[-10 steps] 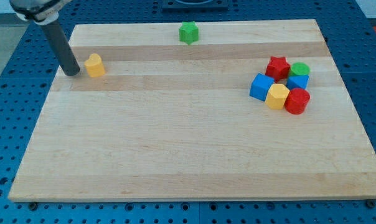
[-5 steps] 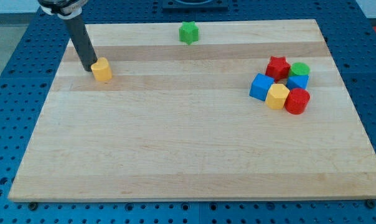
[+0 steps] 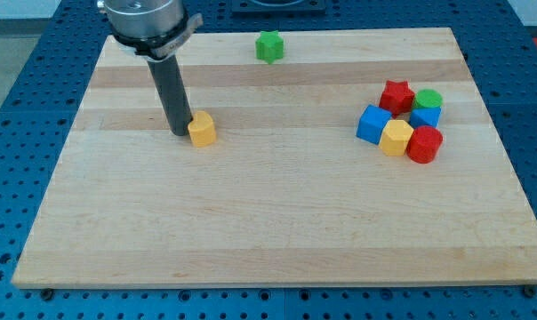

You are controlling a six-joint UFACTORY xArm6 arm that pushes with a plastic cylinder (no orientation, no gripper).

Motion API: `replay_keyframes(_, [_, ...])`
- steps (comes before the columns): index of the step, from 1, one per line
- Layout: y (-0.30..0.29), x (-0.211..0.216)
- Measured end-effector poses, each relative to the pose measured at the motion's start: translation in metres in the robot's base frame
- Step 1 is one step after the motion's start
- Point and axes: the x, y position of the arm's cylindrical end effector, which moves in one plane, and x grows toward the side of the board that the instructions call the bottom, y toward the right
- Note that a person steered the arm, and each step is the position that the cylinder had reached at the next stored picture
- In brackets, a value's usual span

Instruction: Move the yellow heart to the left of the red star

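The yellow heart (image 3: 202, 130) lies on the wooden board (image 3: 268, 222), left of centre. My tip (image 3: 180, 132) touches its left side. The red star (image 3: 396, 94) sits far off at the view's right, in a tight cluster of blocks. The dark rod rises from the tip toward the view's top left.
Around the red star are a green cylinder (image 3: 428, 99), a blue block (image 3: 425, 116), a blue cube (image 3: 372, 124), a yellow block (image 3: 396, 138) and a red cylinder (image 3: 424, 144). A green star (image 3: 269, 46) sits near the board's top edge.
My tip has moved right and slightly down the view, pushing the yellow heart from the board's upper left toward the middle. The other blocks have not moved.
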Motion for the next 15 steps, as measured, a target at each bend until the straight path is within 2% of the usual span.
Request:
replay_keyframes(4, [0.076, 0.056])
replay_keyframes(8, [0.069, 0.027])
replay_keyframes(10, [0.074, -0.002])
replay_keyframes(11, [0.086, -0.004])
replay_keyframes(15, [0.199, -0.022])
